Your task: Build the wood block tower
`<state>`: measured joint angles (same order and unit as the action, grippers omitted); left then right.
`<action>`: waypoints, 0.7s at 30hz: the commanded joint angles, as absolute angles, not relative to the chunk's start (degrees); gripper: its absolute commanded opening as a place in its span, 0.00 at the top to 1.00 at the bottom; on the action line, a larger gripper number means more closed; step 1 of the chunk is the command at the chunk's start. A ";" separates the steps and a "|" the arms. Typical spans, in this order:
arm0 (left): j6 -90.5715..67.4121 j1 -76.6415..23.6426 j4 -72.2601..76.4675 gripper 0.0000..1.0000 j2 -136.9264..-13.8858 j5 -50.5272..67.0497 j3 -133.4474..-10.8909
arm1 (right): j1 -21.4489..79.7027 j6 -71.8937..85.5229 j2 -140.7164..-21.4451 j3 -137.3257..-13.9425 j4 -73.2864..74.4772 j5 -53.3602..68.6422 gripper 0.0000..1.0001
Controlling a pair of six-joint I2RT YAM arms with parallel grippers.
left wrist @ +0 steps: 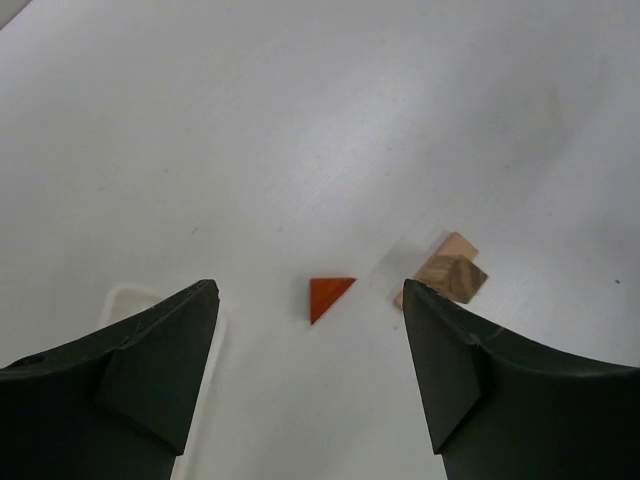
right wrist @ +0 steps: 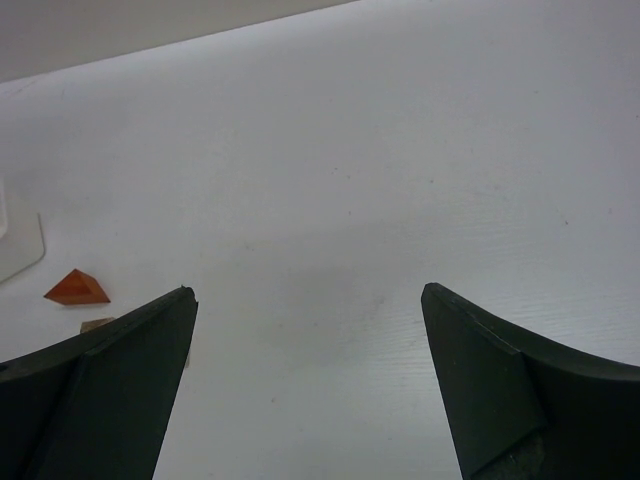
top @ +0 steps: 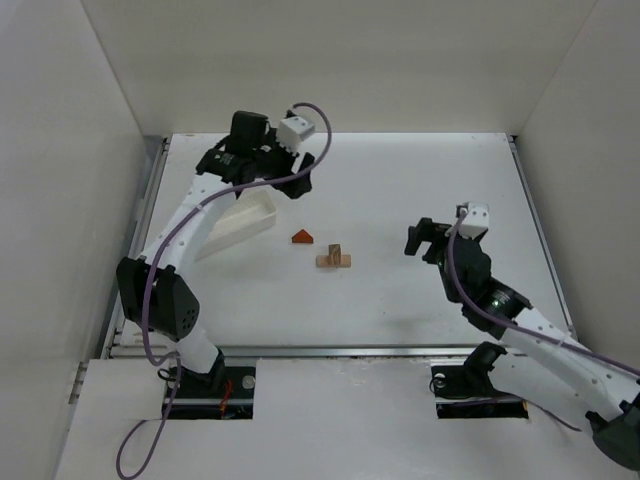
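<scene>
A reddish-brown triangular piece (top: 302, 236) lies flat on the white table. Just to its right stand the pale tan blocks (top: 333, 259), one upright on a flat bar. My left gripper (top: 292, 186) hangs open and empty behind them, above the tray's far end. In the left wrist view the triangular piece (left wrist: 328, 295) shows between the open fingers of the left gripper (left wrist: 309, 288), with the tan blocks (left wrist: 452, 272) by the right finger. My right gripper (top: 420, 240) is open and empty to the right of the blocks. In the view of the right gripper (right wrist: 309, 289), the triangular piece (right wrist: 76, 289) lies far left.
A long white tray (top: 240, 225) lies at an angle left of the blocks, under the left arm. Its corner shows as the tray (left wrist: 125, 300) and the tray (right wrist: 20, 240). White walls enclose the table on three sides.
</scene>
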<state>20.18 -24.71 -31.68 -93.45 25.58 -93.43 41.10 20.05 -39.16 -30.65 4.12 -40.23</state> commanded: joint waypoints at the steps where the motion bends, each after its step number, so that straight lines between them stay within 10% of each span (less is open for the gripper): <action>1: 12.12 -19.52 -28.57 0.29 -90.09 29.21 -91.16 | 39.99 22.93 -47.59 -39.79 6.23 -36.31 0.00; 12: 25.29 -21.61 -29.28 0.52 -90.79 13.99 -80.97 | 31.20 24.17 -63.81 -58.36 11.35 -15.74 0.00; 21: 55.31 -24.34 -26.63 0.26 -95.36 8.78 -76.03 | 30.67 21.36 -63.81 -55.73 10.63 -13.70 0.00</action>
<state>40.49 -23.75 -28.32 -95.04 9.82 -77.36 31.09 22.26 -64.49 -55.79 11.55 -15.00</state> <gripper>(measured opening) 0.726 0.999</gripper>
